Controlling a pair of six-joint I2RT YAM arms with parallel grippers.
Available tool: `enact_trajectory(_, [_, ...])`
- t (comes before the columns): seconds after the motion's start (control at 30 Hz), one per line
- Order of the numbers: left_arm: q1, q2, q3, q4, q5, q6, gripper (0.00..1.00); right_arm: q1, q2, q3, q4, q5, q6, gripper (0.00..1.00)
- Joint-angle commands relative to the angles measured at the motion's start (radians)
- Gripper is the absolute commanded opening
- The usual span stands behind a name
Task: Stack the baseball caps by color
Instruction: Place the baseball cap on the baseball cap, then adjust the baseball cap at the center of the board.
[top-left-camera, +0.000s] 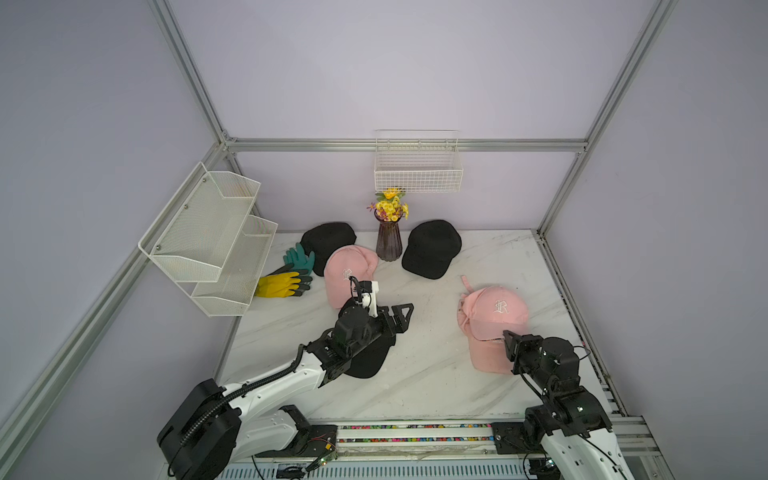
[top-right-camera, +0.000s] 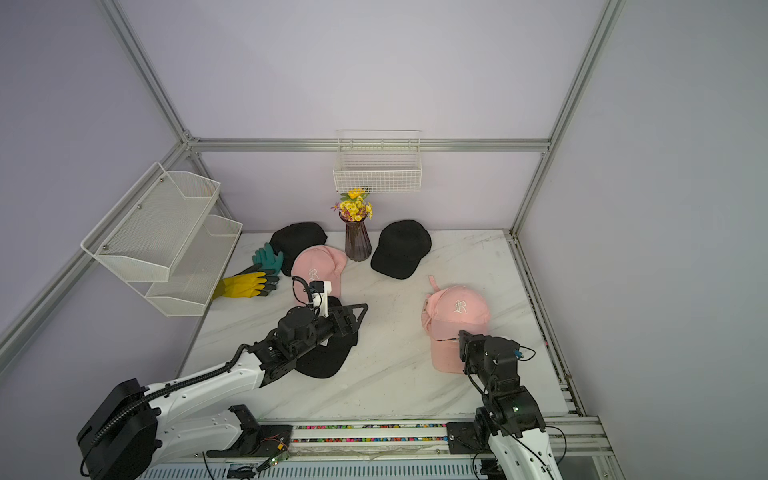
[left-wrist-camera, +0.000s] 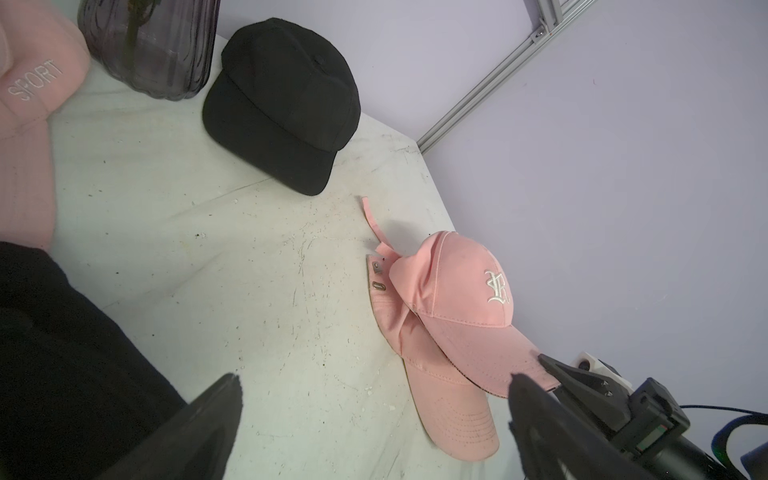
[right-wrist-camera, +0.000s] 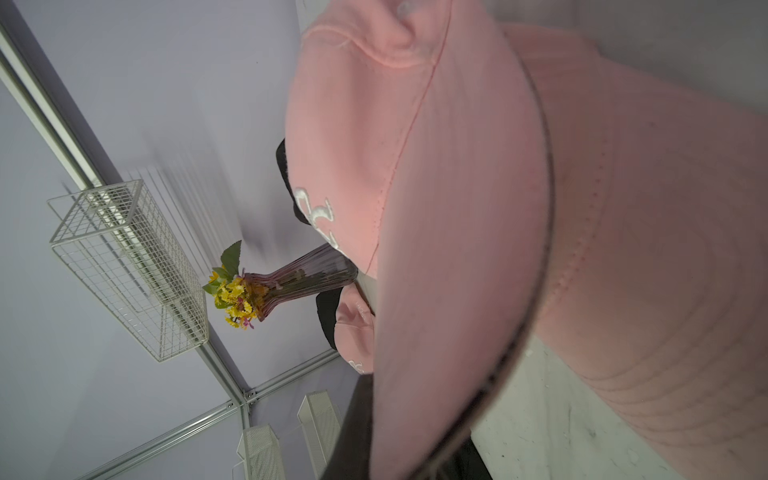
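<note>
R gripper (top-left-camera: 508, 337): jaws all but closed, pinched on the brim of the upper pink cap (top-left-camera: 496, 309), or so it looked; contact pt was half hidden by the wrist.
Pink pair: upper pink cap sat on the lower pink cap (top-left-camera: 488, 357), brims offset, front-R of the table (top-left-camera: 436, 374).
L gripper (top-left-camera: 400, 319): jaws wide, empty, hovered over the near black cap (top-left-camera: 370, 361), which lay front-centre, mostly under the arm.
Mid: third pink cap (top-left-camera: 347, 270) lay apart from the pair, right up against the far-L black cap (top-left-camera: 328, 239).
Far: far-R black cap (top-left-camera: 432, 249) sat alone, just beside the vase (top-left-camera: 388, 241).
Handling: caps light and soft, and the crowns would cave. The brim's stiffer, so best grab at the brim edge.
</note>
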Motion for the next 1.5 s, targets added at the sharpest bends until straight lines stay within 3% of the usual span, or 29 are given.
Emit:
enact_trajectory(0.0, [0.005, 0.010, 0.011, 0.058, 0.025, -0.021, 1.00, -0.003, 0.025, -0.025, -0.146, -0.058, 0.050, 0.06])
enact_trajectory(0.1, [0.005, 0.016, 0.010, 0.059, 0.021, -0.021, 1.00, -0.002, 0.049, -0.015, -0.205, -0.075, 0.043, 0.08])
enact_trajectory(0.17, [0.006, 0.020, 0.010, 0.059, 0.020, -0.023, 1.00, -0.003, 0.055, 0.002, -0.254, -0.074, 0.042, 0.16])
enact_trajectory(0.37, [0.005, 0.046, 0.008, 0.081, 0.044, -0.035, 1.00, -0.002, 0.060, 0.088, -0.402, -0.066, 0.014, 0.78])
enact_trajectory(0.53, [-0.002, 0.102, 0.027, 0.142, 0.124, -0.078, 1.00, -0.002, 0.122, 0.294, -0.557, -0.037, -0.123, 0.97])
enact_trajectory(0.63, [-0.027, 0.114, 0.056, 0.142, 0.125, -0.051, 1.00, -0.002, 0.219, 0.456, -0.620, -0.027, -0.272, 0.97])
enact_trajectory(0.73, [-0.088, 0.120, 0.107, 0.125, 0.114, 0.070, 1.00, -0.003, 0.371, 0.639, -0.615, 0.007, -0.549, 0.97])
enact_trajectory(0.8, [-0.175, 0.140, 0.167, 0.108, 0.118, 0.234, 1.00, -0.003, 0.518, 0.743, -0.612, 0.021, -0.734, 0.97])
enact_trajectory(0.97, [-0.455, 0.298, 0.390, -0.093, 0.052, 0.794, 1.00, -0.007, 1.022, 1.062, -0.659, 0.042, -1.134, 0.97])
enact_trajectory(1.07, [-0.548, 0.356, 0.361, 0.002, -0.023, 1.050, 1.00, -0.015, 1.167, 1.141, -0.594, 0.122, -1.235, 0.97])
enact_trajectory(1.23, [-0.601, 0.481, 0.350, 0.117, -0.079, 1.300, 1.00, -0.036, 1.374, 1.161, -0.518, 0.007, -1.318, 0.97])
enact_trajectory(1.47, [-0.627, 0.681, 0.355, 0.432, -0.214, 1.371, 1.00, -0.054, 1.426, 1.017, -0.400, -0.053, -1.273, 0.97])
